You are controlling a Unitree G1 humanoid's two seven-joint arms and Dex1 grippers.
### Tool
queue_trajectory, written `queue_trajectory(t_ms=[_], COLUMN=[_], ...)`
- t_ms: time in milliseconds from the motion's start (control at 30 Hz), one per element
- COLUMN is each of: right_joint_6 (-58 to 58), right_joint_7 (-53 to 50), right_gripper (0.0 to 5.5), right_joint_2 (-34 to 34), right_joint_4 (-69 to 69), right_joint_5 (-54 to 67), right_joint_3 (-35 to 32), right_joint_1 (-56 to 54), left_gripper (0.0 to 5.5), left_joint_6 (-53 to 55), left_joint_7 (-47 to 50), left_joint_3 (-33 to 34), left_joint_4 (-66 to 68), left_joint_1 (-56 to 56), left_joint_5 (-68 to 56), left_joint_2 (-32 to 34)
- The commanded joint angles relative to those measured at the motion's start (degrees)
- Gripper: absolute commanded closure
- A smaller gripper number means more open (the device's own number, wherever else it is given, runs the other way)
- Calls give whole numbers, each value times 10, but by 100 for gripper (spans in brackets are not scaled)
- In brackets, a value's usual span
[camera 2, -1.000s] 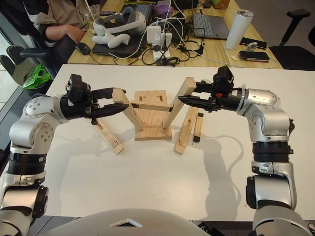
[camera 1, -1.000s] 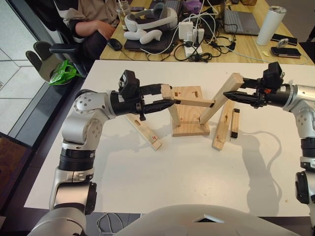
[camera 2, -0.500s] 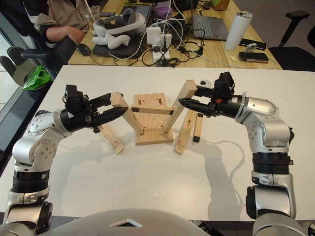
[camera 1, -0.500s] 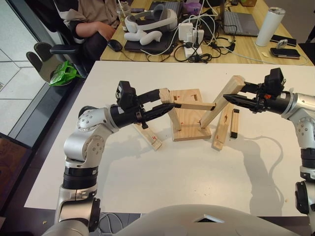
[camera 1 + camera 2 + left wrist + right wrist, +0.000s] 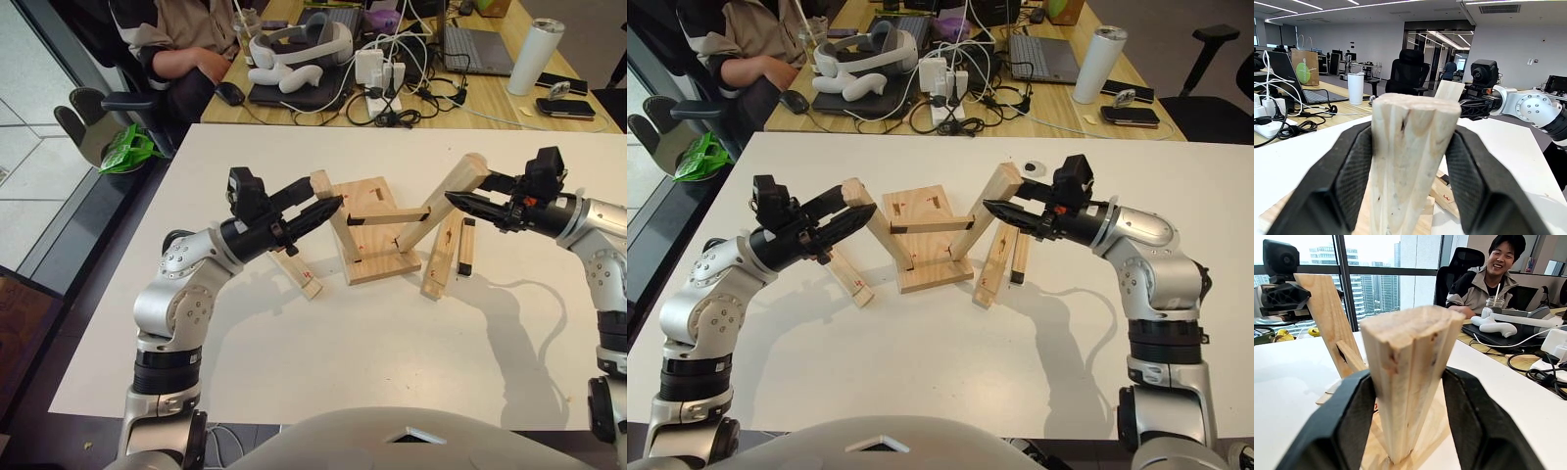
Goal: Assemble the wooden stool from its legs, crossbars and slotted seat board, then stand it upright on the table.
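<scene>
**Both legs gripped, frame splayed over the seat board**

Left jaws are clamped on the top end of the left leg (image 5: pixel 338 220); right jaws are clamped on the top end of the right leg (image 5: pixel 441 206). The wrist views show wood pinched tight between the pads on both sides.

The legs lean outward in a V, with their lower ends on the seat board (image 5: pixel 382 257), which lies flat mid-bench. One crossbar (image 5: pixel 390 214) bridges the legs. From the board, a spare leg (image 5: pixel 299 276) lies at 8 o'clock. Another spare leg (image 5: pixel 439 259) and a short bar (image 5: pixel 466 247) lie at 4 o'clock, all on the bench (image 5: pixel 392 372).

Risks, as I judge them:
- If the tops spread further, the crossbar ends may pull out of their slots.
- The leg feet may skid across the board, since nothing pins it.
- Uneven pulling may twist the frame.

Since a second ago:
- The left arm has turned its jaws anticlockwise, almost on the spot.
- The right jaws have eased toward 3 o'clock.
- The board has turned slightly anticlockwise.
</scene>
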Motion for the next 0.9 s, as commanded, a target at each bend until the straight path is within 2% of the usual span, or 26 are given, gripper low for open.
queue_trajectory(t_ms=[33, 267, 467, 633, 667, 700, 900], right_joint_6=[-10, -10, -11, -4, -5, -7, 23], right_joint_7=[8, 7, 17, -10, -18, -25, -73], right_gripper=[342, 350, 351, 352, 352, 321, 234], right_joint_2=[-15, -6, -5, 18, 25, 31, 50], right_joint_4=[11, 2, 1, 5, 7, 10, 13], right_joint_5=[-57, -67, -68, -50, -48, -46, -5], right_joint_3=[50, 72, 79, 54, 46, 39, -15], right_joint_1=[-8, -37, -53, -73, -78, -83, -118], left_gripper=[334, 340, 340, 342, 305, 291, 207], left_joint_6=[17, -14, -21, 0, 4, 4, 7], left_joint_7=[-2, -10, 5, 26, 34, 38, 57], left_joint_3=[-50, -114, -115, -107, -102, -98, -85], left_joint_4=[-22, -74, -53, -35, -28, -23, -22], left_joint_1=[11, 31, 26, 11, 5, 1, -11], left_joint_5=[33, 95, 109, 100, 98, 96, 93], left_joint_2=[16, 45, 43, 39, 35, 32, 18])
